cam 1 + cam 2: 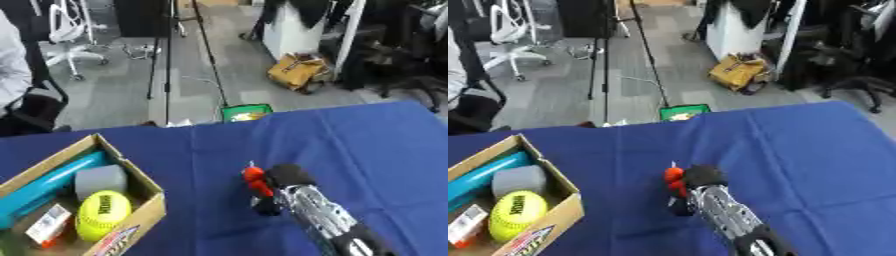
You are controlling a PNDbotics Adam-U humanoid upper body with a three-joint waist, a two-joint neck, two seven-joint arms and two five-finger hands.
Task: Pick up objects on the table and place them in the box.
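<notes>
Reaching in from the five o'clock corner of the left eye view, the right hand [278,186] lies low over the blue tablecloth [367,145], its dark fingers curled round a red object [255,182] whose upper end sticks out toward eleven o'clock; what the object is cannot be made out. Toward nine o'clock from the hand, well apart, a cardboard box [149,210] sits at the table's edge, and inside it a yellow ball [102,214] lies at the near side, a grey block [100,180] just beyond it at twelve o'clock, a teal tube [48,186] slanting along the far wall, and a small white and red pack [48,225] at the ball's nine o'clock. Turning to the right eye view, the same hand shows at centre bottom with the red object against its ten o'clock side, resting on or just above the cloth; which of the two cannot be told. The left hand shows in neither view.
</notes>
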